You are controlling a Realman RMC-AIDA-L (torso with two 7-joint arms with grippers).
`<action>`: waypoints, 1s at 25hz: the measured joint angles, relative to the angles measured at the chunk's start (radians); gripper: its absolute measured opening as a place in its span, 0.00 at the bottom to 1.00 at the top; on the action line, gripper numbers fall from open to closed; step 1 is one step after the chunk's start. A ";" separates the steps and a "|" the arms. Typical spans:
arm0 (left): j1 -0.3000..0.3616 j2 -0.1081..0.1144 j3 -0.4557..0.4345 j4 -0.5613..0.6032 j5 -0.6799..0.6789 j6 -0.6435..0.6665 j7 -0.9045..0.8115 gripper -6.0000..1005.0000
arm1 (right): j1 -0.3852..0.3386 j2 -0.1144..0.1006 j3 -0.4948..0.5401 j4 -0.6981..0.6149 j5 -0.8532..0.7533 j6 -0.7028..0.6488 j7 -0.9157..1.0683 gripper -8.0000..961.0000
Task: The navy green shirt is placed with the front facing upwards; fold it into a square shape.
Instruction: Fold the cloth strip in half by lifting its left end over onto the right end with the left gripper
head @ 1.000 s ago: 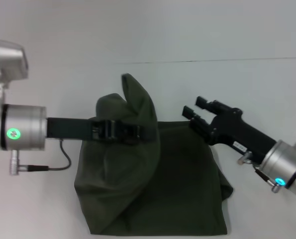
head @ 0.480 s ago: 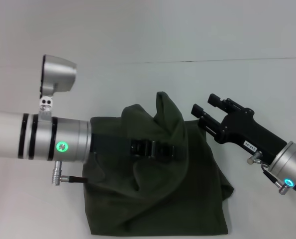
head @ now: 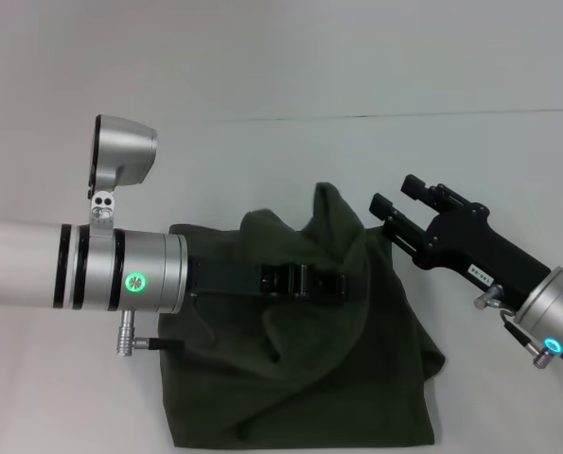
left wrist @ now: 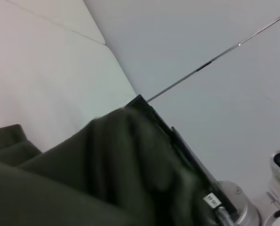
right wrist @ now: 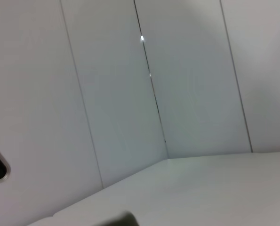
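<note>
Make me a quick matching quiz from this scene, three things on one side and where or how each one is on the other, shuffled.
Things:
1. left gripper
2. right gripper
3. navy green shirt

States:
A. partly folded on the table, one edge lifted
B. open, raised beside the shirt's far right corner
C. shut on a raised fold of cloth over the shirt

Pairs: 1-C, 2-B, 3-A

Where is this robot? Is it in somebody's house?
Probably not a house. It looks like a plain test room or lab: a bare white table, blank pale wall panels, and only the navy green shirt for the left gripper and right gripper to practise on.
</note>
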 joint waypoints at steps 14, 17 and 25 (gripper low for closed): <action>0.051 0.016 -0.046 0.031 -0.085 0.116 0.087 0.53 | -0.007 -0.002 0.024 -0.013 0.000 -0.038 0.014 0.65; 0.086 0.042 -0.062 0.081 -0.080 0.185 0.087 0.60 | -0.009 -0.004 0.014 -0.057 -0.008 -0.076 0.093 0.65; 0.093 0.070 -0.053 0.119 0.054 0.208 0.193 0.81 | -0.008 -0.003 -0.115 -0.286 -0.037 -0.198 0.333 0.65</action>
